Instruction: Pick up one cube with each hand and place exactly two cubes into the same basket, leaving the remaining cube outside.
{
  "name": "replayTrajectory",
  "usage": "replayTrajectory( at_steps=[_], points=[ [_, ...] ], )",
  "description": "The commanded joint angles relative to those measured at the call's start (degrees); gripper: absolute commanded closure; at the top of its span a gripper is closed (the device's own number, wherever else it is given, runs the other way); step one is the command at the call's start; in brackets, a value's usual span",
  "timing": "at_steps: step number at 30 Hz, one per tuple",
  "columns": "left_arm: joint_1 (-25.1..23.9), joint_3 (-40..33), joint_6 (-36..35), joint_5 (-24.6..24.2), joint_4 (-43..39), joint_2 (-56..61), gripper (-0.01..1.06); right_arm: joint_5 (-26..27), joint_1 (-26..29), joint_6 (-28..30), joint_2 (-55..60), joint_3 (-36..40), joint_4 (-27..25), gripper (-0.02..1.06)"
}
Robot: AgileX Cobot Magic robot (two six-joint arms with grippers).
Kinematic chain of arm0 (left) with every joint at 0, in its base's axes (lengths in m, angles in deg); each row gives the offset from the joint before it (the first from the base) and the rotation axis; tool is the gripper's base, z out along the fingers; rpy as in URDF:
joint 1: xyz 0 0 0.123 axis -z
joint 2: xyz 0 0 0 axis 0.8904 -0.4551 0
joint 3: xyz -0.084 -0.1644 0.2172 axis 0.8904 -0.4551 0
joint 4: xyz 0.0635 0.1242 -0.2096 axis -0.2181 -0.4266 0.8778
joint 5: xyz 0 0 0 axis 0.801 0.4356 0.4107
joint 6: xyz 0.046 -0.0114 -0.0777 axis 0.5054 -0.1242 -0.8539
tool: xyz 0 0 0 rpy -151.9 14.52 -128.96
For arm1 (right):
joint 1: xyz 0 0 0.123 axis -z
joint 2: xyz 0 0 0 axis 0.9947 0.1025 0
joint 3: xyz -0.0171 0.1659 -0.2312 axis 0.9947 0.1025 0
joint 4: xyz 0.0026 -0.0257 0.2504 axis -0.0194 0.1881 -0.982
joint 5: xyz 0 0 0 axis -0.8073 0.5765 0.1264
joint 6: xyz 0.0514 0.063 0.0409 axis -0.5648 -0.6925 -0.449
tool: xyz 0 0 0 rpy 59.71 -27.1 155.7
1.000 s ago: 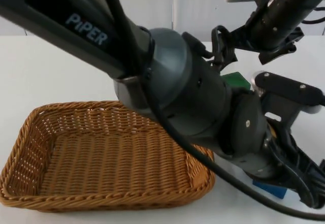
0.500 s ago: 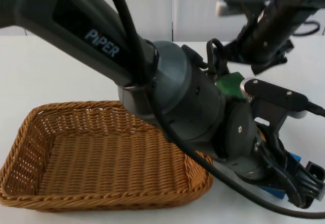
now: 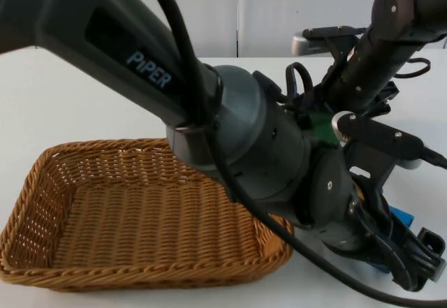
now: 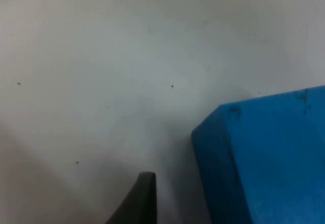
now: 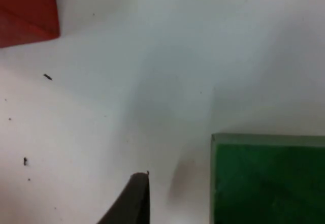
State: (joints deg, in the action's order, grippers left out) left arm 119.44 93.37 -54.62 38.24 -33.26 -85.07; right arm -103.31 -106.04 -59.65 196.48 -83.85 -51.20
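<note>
Basket (image 3: 140, 214) of woven wicker sits on the white table (image 3: 70, 91), toward the near left corner, with nothing inside it.

Left arm reaches across from the far left and comes down past the basket's right rim. Left gripper (image 3: 412, 269) is low at the near right part of the table, right over the blue cube (image 3: 401, 218). Blue cube rests on the table outside the basket, near its right side, largely hidden under the arm from above. In the left wrist view the blue cube (image 4: 264, 158) stands just beside one black fingertip (image 4: 139, 198), with bare table between them. The left gripper stands wide open, not touching the cube.

Right arm comes in from the far right. Right gripper (image 3: 323, 105) is down near the green cube (image 3: 323, 128), which lies on the table behind the left arm's wrist, farther back than the blue one. In the right wrist view the green cube (image 5: 269, 178) sits just beside a black fingertip (image 5: 134, 198), not touching it. The right gripper is wide open too.

Red cube (image 5: 25, 10) lies on the table, well apart from the green cube in the right wrist view. All three cubes are outside the basket.
</note>
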Motion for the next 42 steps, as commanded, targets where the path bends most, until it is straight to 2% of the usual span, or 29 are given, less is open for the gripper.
replayTrajectory(
  at_steps=[1,7,9,11,12,15,16,17,19,21,22,28,36,42],
  points=[
    [0.0,0.1,0.0,0.5,0.1,0.0,0.06,0.5,-0.1,0.5,-0.1,-0.3,0.1,-0.01],
    [0.0,0.1,0.0,0.4,0.1,0.0,0.08,0.4,-0.1,0.5,-0.1,-0.3,0.1,0.05],
    [0.0,0.1,0.0,0.2,0.1,0.0,0.11,0.3,-0.1,0.5,-0.1,-0.3,0.1,0.14],
    [0.0,0.1,0.0,0.0,0.1,0.0,0.20,0.1,-0.1,0.5,-0.1,-0.3,0.1,0.28],
    [0.0,0.1,0.0,0.0,0.1,0.0,0.20,0.1,-0.1,0.5,-0.1,-0.3,0.1,0.28],
    [0.0,0.1,0.0,-0.3,0.1,0.3,0.40,-0.3,-0.1,0.5,-0.2,-0.3,0.1,0.58],
    [0.0,0.1,0.0,-1.0,0.1,1.0,0.53,-1.0,-0.1,0.5,-0.2,-0.3,0.1,0.72],
    [0.0,0.1,0.0,-1.0,0.1,1.0,0.53,-1.0,-0.1,0.5,-0.2,-0.3,0.1,0.72],
    [0.0,0.1,0.0,-2.0,0.1,2.3,0.73,-2.2,-0.1,0.5,-0.3,-0.3,0.1,0.91],
    [0.0,0.1,0.0,-2.6,0.1,3.2,0.93,-3.1,-0.1,0.5,-1.0,-0.3,0.1,1.05],
    [0.0,0.1,0.0,-3.3,0.1,3.7,1.05,-3.5,-0.1,0.5,-1.6,-0.3,0.1,1.05],
    [0.0,0.1,0.0,-5.8,0.1,6.0,1.05,-5.5,0.0,0.5,-5.8,-0.3,0.1,1.05],
    [0.0,0.1,0.0,-8.1,-2.9,15.2,1.05,-9.1,0.0,0.5,-17.0,-0.3,0.3,1.05],
    [0.0,0.1,0.1,-13.8,-7.2,23.6,1.05,-10.9,0.0,0.5,-24.6,-0.3,0.6,1.05]
  ],
)
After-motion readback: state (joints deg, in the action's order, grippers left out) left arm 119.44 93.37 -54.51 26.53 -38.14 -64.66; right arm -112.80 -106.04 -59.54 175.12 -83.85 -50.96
